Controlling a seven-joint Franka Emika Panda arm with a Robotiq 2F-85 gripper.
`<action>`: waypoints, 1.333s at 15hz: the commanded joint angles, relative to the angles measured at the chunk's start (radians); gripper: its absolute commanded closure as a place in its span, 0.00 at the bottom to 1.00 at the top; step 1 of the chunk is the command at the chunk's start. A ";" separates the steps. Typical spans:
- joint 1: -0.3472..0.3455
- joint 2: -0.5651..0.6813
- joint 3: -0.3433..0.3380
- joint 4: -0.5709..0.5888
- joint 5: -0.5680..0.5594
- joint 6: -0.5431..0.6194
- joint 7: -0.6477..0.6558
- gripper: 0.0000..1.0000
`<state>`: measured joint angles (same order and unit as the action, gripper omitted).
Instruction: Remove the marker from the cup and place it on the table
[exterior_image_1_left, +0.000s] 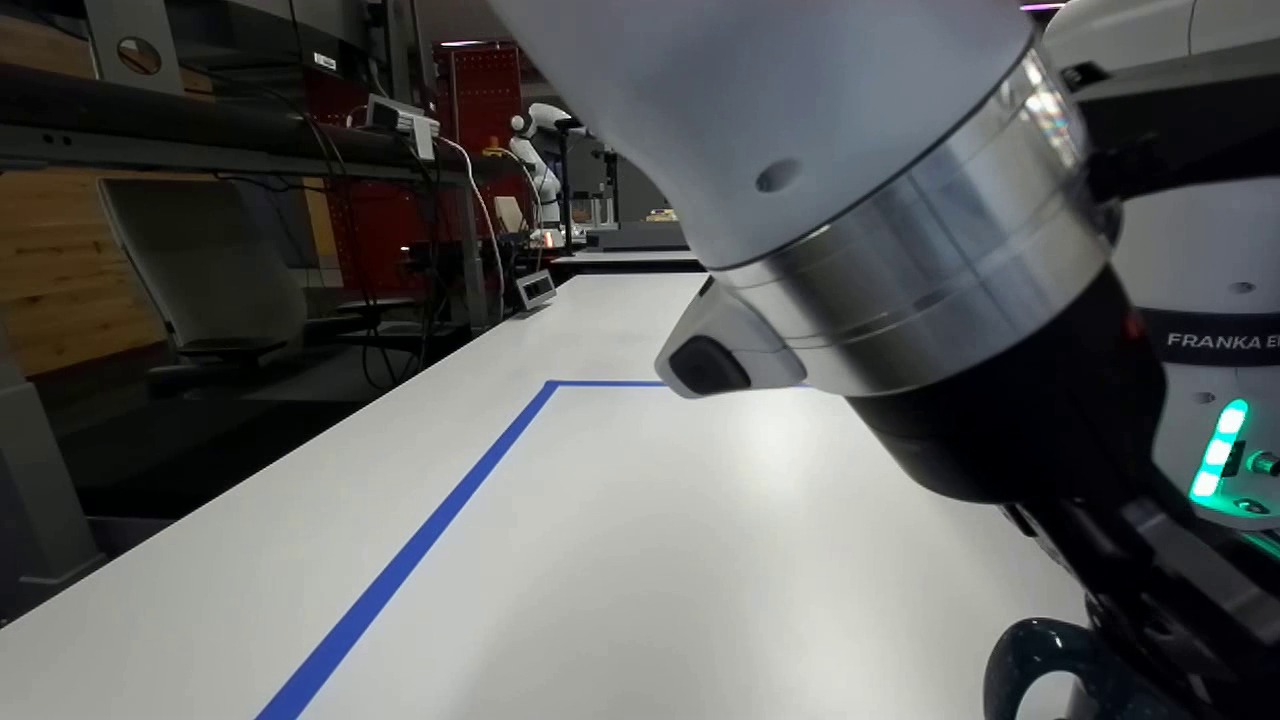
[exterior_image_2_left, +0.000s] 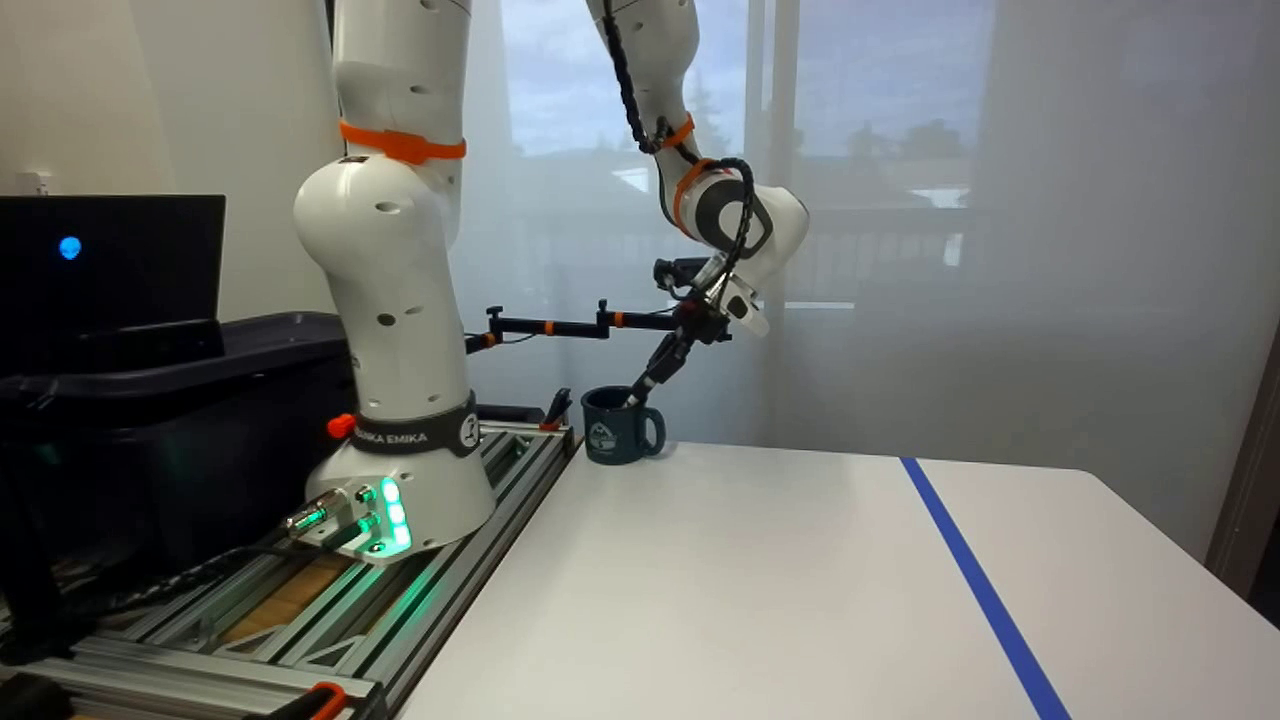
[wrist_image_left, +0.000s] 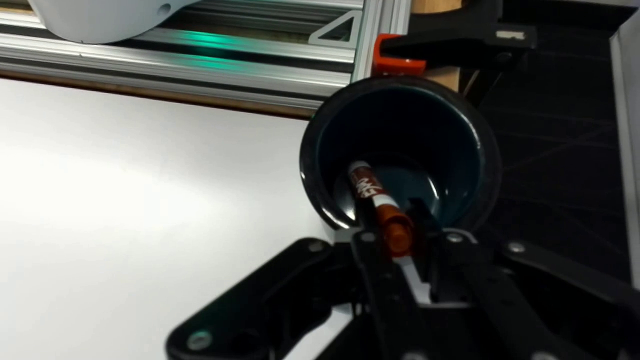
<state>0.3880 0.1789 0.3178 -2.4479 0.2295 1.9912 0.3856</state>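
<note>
Marker (wrist_image_left: 381, 199): orange-capped, reddish-brown label, white lettering; tool (wrist_image_left: 394, 210) closed on capped end.

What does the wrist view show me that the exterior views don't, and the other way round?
Only the wrist view: the inside of the round, glossy dark teal mug down to its floor, with the brown, white-lettered barrel of the orange-capped marker in it.

Only the exterior views, both of them: the mug's looped handle and a blue stripe on the flat white table.

Shared: the mug, the table and the black two-finger gripper.
</note>
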 joint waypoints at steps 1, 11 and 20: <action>-0.009 -0.102 0.014 -0.068 0.022 0.035 -0.050 0.95; -0.014 -0.280 0.018 -0.095 0.041 -0.001 -0.121 0.95; -0.017 -0.482 -0.009 -0.193 0.191 0.036 -0.181 0.95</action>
<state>0.3783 -0.1746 0.3194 -2.5507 0.3229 2.0011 0.2532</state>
